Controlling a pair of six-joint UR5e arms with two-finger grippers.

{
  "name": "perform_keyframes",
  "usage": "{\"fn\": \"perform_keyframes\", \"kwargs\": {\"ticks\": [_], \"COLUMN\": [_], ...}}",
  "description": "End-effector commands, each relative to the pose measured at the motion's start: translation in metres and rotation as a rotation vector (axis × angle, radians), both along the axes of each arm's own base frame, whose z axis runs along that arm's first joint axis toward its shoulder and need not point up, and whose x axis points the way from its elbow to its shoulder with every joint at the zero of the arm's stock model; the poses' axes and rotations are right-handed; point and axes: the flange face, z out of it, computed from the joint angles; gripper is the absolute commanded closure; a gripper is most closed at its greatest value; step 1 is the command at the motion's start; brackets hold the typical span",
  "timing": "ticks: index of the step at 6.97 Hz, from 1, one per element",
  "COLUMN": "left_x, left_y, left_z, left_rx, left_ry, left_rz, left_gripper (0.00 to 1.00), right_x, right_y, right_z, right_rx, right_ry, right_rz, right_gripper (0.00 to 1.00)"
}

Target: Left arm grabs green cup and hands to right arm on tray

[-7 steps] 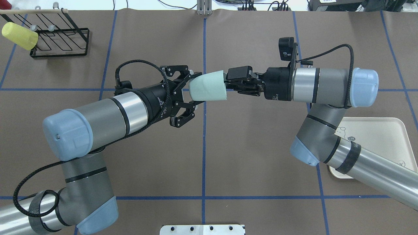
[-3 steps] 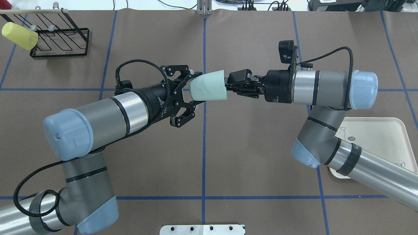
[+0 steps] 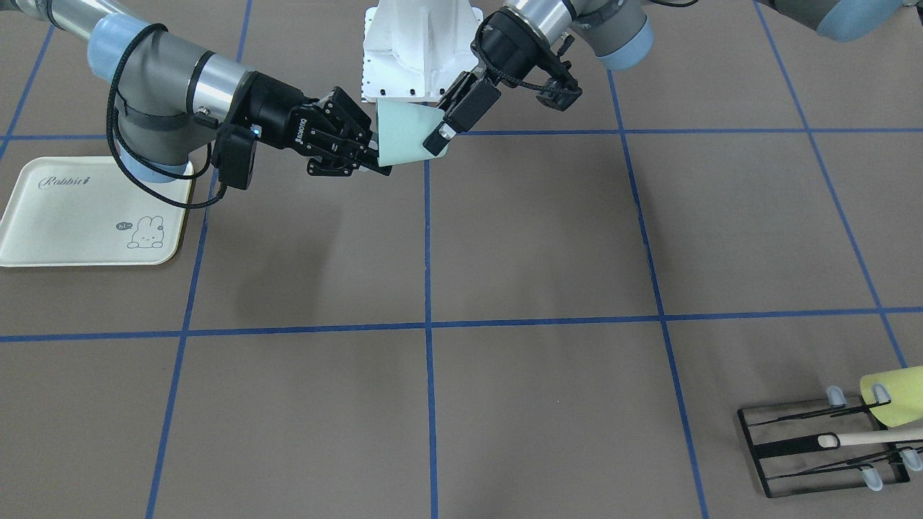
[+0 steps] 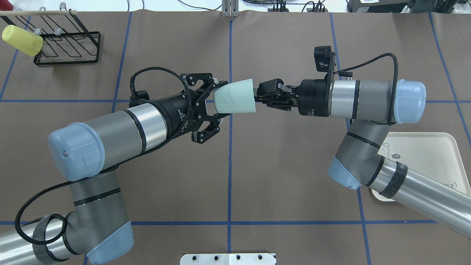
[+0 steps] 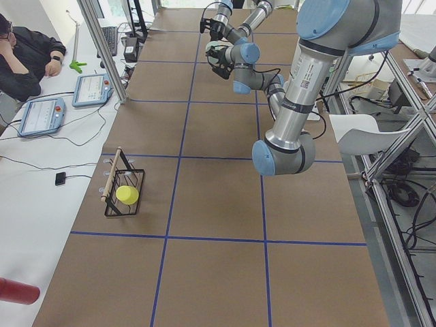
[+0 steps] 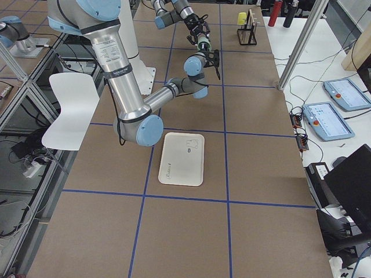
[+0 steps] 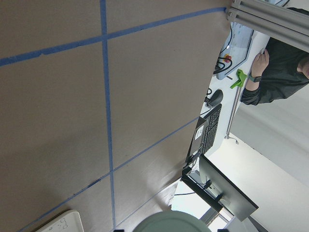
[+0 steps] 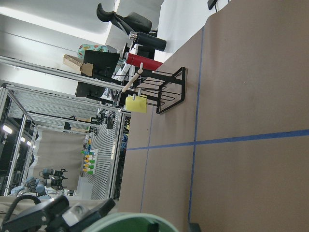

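Note:
The green cup [image 4: 235, 97] lies on its side in mid-air above the table's centre line, also in the front view [image 3: 404, 133]. My left gripper [image 4: 220, 100], with white pads, has its fingers around the cup's narrow base end. My right gripper [image 4: 257, 96], with all-black fingers, is closing on the cup's rim at the wide end. In the front view the right gripper [image 3: 375, 160] and the left gripper [image 3: 440, 130] meet at the cup. The cream tray [image 4: 430, 147] lies on the table at the right, partly under the right arm.
A black wire rack [image 4: 66, 40] stands at the far left with a yellow-green cup [image 4: 22, 39] hung on it. A white base plate [image 4: 228, 258] sits at the table's near edge. Blue tape lines cross the brown table. An operator sits beyond the table's far side.
The right gripper's fingers have drawn together on the cup's rim and its wrist has shifted slightly. The left arm and the cup have barely moved.

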Motion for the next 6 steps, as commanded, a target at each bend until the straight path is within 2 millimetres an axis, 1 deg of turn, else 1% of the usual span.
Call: {"fn": "perform_keyframes", "kwargs": {"ticks": [1, 2, 6], "left_x": [0.0018, 0.0054, 0.0054], "left_y": [-0.0014, -0.0022, -0.0033], "left_z": [0.0027, 0.0057, 0.0088], "left_rx": [-0.002, -0.005, -0.002], "left_ry": [-0.007, -0.018, -0.028], "left_rz": [-0.001, 0.0, -0.004], "left_gripper": [0.25, 0.0, 0.0], "right_x": [-0.0003, -0.0001, 0.0004], "right_y": [0.0009, 0.0009, -0.0001], "right_z": [0.0004, 0.0004, 0.0018], "right_rx": [-0.001, 0.001, 0.001], "right_ry": [-0.002, -0.003, 0.0], "right_rz": [-0.001, 0.001, 0.005], "right_gripper": [0.97, 0.99, 0.99]}}
